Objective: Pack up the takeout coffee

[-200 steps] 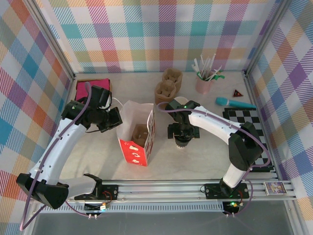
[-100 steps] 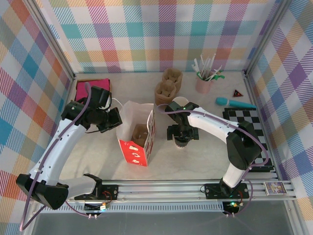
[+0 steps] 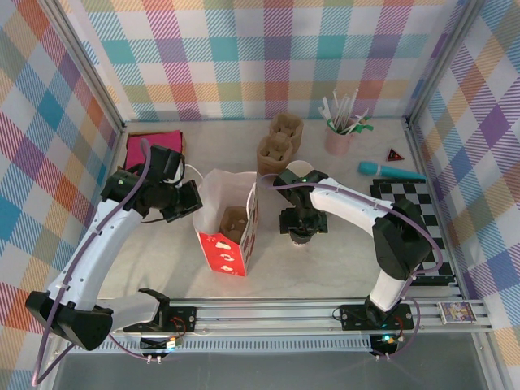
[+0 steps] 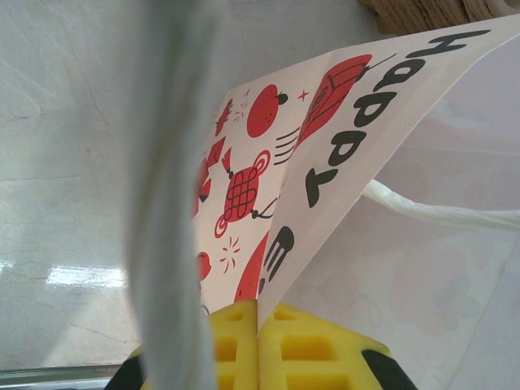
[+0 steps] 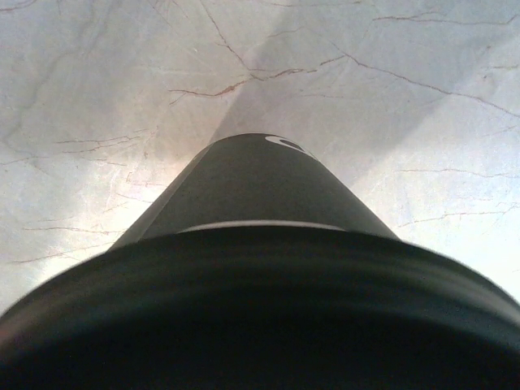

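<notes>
Crowding the right wrist view, the black lid point(image 5: 260, 317) of the takeout coffee point(image 5: 253, 183) is a blurred arc. Past it, the dark grey cup wall tapers to the marbled tabletop point(image 5: 81, 97), where the cup stands upright. From above, most of the cup is covered by the right fingers point(image 3: 288, 221), which hang directly over it just right of the paper bag point(image 3: 215, 244). They are spread, not yet gripping. The right arm point(image 3: 357, 205) bends across from its base, wrist pointing down. The left arm point(image 3: 106, 236) arcs up and inward, and the yellow-padded left fingers point(image 4: 305, 345) are pressed together, pinching the bag's left wall between them. Something brown lies inside the bag, too dim to name.
</notes>
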`<state>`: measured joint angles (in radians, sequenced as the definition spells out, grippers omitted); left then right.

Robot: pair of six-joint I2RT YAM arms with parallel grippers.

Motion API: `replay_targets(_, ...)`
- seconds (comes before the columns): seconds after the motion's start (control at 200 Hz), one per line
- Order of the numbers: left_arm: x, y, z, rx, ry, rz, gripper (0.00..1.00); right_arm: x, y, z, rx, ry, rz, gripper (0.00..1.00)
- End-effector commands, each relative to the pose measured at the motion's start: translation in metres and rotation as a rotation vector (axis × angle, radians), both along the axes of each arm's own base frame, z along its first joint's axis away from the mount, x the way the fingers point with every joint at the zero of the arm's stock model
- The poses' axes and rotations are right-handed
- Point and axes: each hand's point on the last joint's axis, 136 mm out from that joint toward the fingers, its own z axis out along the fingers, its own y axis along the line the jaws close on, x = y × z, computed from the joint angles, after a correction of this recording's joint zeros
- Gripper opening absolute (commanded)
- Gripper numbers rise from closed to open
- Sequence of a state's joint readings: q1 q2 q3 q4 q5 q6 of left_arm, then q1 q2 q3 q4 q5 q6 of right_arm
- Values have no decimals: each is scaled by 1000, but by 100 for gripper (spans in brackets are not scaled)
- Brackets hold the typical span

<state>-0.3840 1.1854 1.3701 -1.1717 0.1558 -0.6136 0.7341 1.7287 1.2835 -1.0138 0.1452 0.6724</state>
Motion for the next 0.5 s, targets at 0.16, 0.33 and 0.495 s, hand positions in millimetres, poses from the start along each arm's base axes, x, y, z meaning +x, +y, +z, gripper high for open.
replay_targets(0.16,-9,1,-5,10,18,-10,5,-2,2,9,-12,7,12,80)
replay_targets(0.33,-7,-1,-4,-2,17,-9,5,0,2,23,-17,0,27,80)
replay_targets(0.495,-6,-4,0,-29,9,2,5,0,1,45,-16,-12,39,80)
